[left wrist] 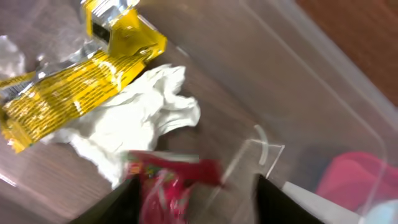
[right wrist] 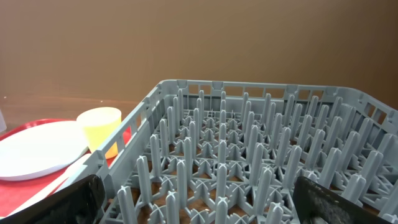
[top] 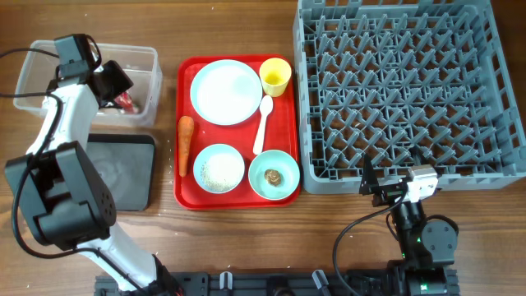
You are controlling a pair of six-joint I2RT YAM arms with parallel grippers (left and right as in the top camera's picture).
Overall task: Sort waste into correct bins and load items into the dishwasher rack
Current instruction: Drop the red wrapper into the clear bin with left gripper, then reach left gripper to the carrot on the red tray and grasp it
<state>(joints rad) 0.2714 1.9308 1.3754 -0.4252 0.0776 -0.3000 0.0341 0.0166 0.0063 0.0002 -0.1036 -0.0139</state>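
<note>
My left gripper [top: 122,89] hangs inside the clear tub [top: 33,64], one of the bins, with its jaws apart. A red wrapper [left wrist: 165,186] lies blurred between the fingers, close to the left fingertip [left wrist: 118,205] and not pinched. A yellow wrapper [left wrist: 68,81] and white tissue [left wrist: 130,118] lie on the tub floor. The black tray [top: 123,168] is the other bin. The carrot [top: 186,144], plate [top: 225,92], yellow cup [top: 275,76], spoon [top: 263,123], bowl of rice [top: 219,168] and mint bowl [top: 274,174] sit on the red tray. My right gripper [right wrist: 205,208] stands open at the rack's [top: 403,82] near edge.
The red serving tray [top: 185,193] lies between the bins and the rack. A brown lump [top: 272,176] sits in the mint bowl. The tub's clear wall [left wrist: 311,93] rises right of my left fingers. Bare wood shows along the front edge.
</note>
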